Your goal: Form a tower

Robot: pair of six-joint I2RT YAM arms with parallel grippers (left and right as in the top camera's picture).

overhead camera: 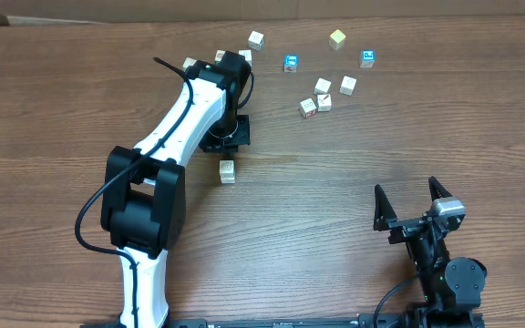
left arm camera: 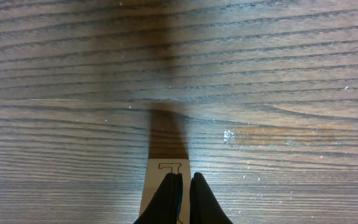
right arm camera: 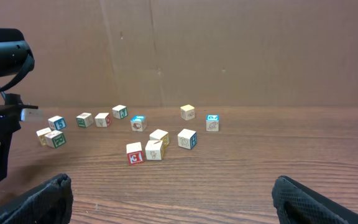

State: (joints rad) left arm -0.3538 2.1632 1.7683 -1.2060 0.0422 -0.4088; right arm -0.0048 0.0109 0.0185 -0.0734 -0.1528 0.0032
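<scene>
Wood-grain table (overhead camera: 80, 82) is stretching under both arms, with a cardboard wall (right arm camera: 229, 50) rising behind. Left gripper (left arm camera: 184, 186) is clenching its jaws together on nothing, hanging just over the tower (left arm camera: 165, 169), whose top face is showing a printed letter; overhead, the tower is standing just beside that gripper, on the robot's side. Right gripper (overhead camera: 406, 188) is waiting well apart, spread wide and empty. Building is looking barely begun, since many loose cubes (overhead camera: 323, 86) are lying scattered at the far side. From above, the tower's height is not showing, and the wrist view is cutting off its lower part.
</scene>
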